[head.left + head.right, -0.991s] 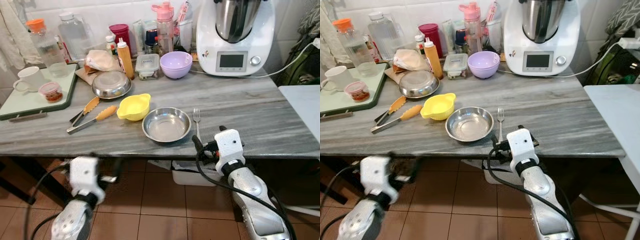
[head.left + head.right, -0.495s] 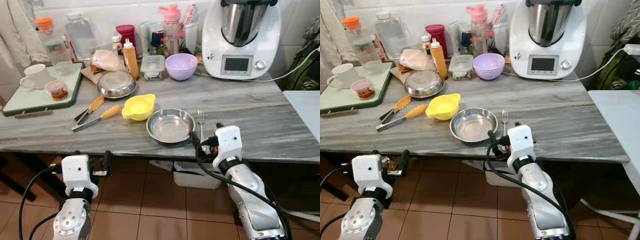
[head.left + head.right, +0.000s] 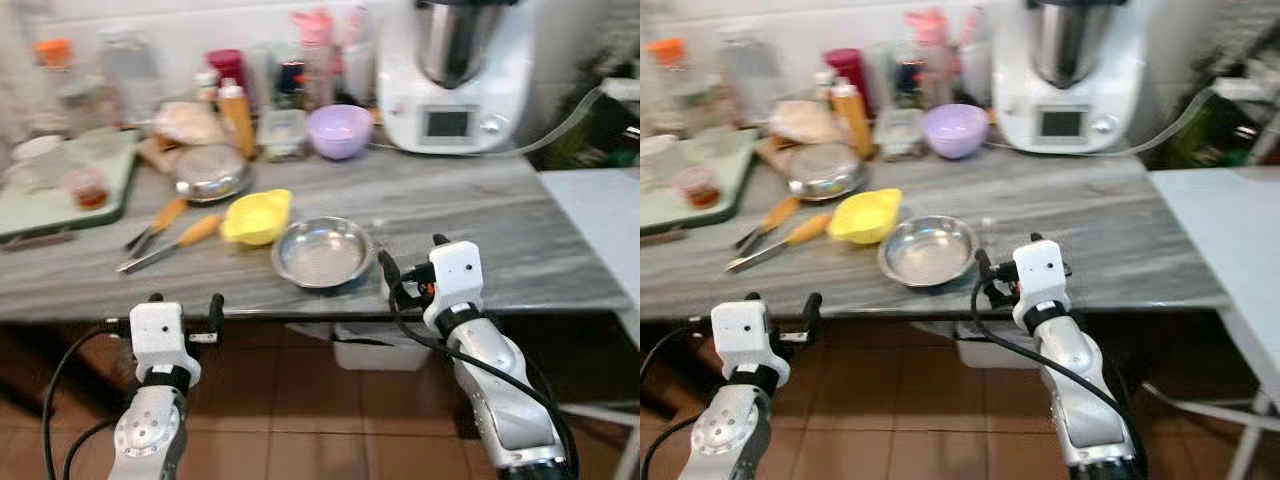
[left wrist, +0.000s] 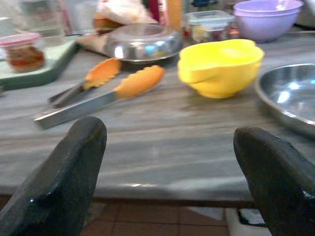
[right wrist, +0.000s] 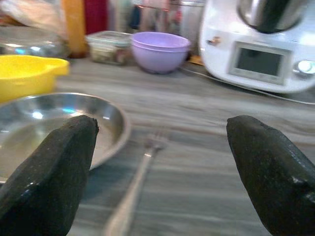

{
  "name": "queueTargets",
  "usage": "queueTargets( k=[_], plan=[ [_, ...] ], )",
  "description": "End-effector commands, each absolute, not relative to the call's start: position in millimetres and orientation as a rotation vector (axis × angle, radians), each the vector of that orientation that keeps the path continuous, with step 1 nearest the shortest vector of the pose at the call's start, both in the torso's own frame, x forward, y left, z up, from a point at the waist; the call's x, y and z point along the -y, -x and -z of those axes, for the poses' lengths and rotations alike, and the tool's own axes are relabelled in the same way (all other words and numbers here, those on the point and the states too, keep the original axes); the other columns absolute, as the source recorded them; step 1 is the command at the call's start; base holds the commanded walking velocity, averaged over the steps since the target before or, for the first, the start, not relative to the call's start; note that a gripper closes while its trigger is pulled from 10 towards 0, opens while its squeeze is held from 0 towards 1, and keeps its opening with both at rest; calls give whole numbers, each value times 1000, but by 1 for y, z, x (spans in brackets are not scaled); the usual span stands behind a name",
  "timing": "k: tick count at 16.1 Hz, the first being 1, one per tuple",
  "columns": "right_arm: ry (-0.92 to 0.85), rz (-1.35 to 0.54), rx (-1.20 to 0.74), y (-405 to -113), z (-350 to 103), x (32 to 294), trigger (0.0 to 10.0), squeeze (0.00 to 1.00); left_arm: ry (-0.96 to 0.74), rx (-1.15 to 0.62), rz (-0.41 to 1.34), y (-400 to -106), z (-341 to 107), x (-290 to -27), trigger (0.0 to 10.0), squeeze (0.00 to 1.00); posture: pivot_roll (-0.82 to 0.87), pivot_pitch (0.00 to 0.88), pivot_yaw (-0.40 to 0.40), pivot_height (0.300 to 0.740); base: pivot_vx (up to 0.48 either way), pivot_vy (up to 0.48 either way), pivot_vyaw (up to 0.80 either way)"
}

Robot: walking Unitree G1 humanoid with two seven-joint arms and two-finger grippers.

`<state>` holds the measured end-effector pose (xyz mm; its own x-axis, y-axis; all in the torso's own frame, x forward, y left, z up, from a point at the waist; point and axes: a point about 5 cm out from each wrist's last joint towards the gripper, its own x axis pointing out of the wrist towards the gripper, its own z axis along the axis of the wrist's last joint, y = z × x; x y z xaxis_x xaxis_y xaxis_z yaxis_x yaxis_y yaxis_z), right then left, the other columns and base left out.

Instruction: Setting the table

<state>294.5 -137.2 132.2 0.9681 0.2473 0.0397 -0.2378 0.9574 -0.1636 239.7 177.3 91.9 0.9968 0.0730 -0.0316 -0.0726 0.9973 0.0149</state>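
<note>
While hovering at the front edge of the grey marble surface (image 3: pixel 480 215), both claws showing fingers spread wide, gripping nothing. Right claw (image 3: pixel 410 265) sitting just beside the steel plate (image 3: pixel 320 252), with the fork (image 5: pixel 135 184) lying on the surface between its fingers, right of the plate. Left claw (image 3: pixel 182 303) hovering just in front of the edge, facing the orange-handled tongs (image 4: pixel 98 88) and the yellow bowl (image 4: pixel 219 66), the bowl nearly touching the plate's left rim. Standing farther back: a second steel dish (image 3: pixel 210 172), a lilac bowl (image 3: pixel 340 130), a clear lidded box (image 3: pixel 280 130), an orange squeeze bottle (image 3: pixel 238 112), a pink bottle (image 3: pixel 315 55) and a white kitchen machine (image 3: pixel 455 70) with a small screen (image 5: pixel 258 61). Resting at the left, a green tray (image 3: pixel 55 190) carrying a white mug (image 3: pixel 35 150) and a small red-lidded jar (image 4: pixel 22 49). Blurring badly in the head views; showing no legible writing, brand or label on anything, the screen included.
</note>
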Motion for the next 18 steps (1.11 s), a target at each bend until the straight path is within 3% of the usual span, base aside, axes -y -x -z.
queueTargets(
  k=[1,3,10,18],
  plan=[
    [152,-275,79,-298,-136,131,10000,0,-30,-44,-87,-239,-89,-181,10000,0,-104,0,78,740,0,0,0],
    [213,-259,96,-300,-139,132,10000,0,-31,-44,-85,-240,-89,-180,10000,0,-106,0,78,740,0,0,0],
    [140,-250,65,-302,-132,128,10000,0,-51,-60,-87,-244,-87,-180,10000,0,-112,0,83,740,0,0,0],
    [122,-263,40,-304,-131,127,10000,0,-65,-74,-80,-246,-86,-179,10000,0,-110,0,91,740,-244,0,0]
  ],
)
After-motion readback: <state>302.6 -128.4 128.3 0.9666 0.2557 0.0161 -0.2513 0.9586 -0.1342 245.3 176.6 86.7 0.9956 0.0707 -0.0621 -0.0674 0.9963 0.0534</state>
